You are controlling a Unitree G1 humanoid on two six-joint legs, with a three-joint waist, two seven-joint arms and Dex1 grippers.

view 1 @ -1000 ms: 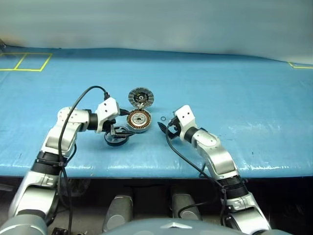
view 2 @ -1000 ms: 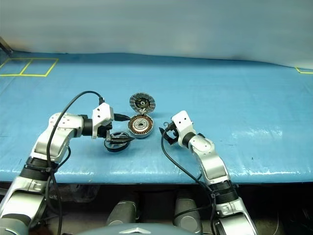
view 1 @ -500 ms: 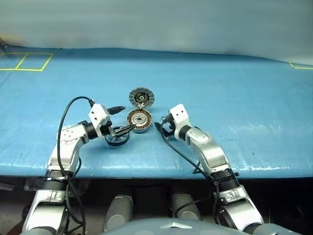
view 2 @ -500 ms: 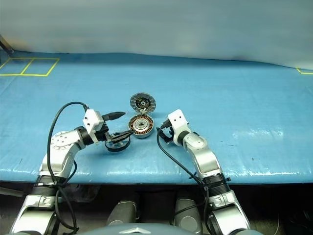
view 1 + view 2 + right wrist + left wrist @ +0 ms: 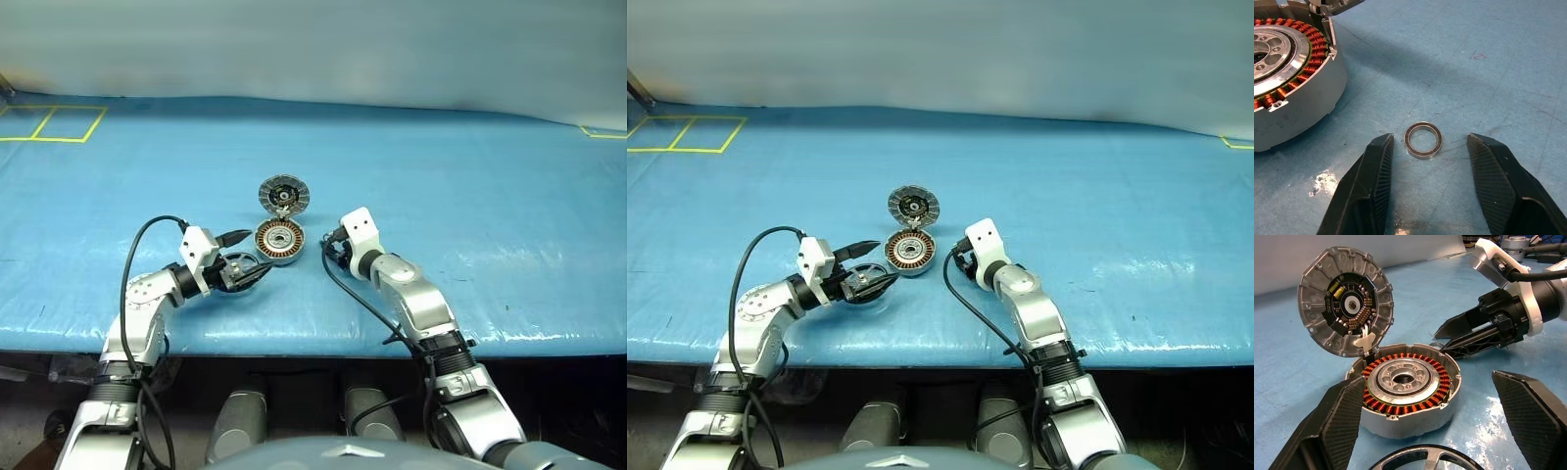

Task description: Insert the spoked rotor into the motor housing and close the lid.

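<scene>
copper-orange motor housing [image 5: 1405, 396], blue table [image 5: 470, 186]

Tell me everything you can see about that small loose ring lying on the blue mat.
The small ring is a thin, flat circular band, metallic-looking with a darker, reddish-brown face between its bright edges, and hollow through the middle. It lies flat on the blue mat, apart from the motor housing. The right tool has one finger on either side of it, open; neither finger touches it. Nothing else touches it.
</scene>
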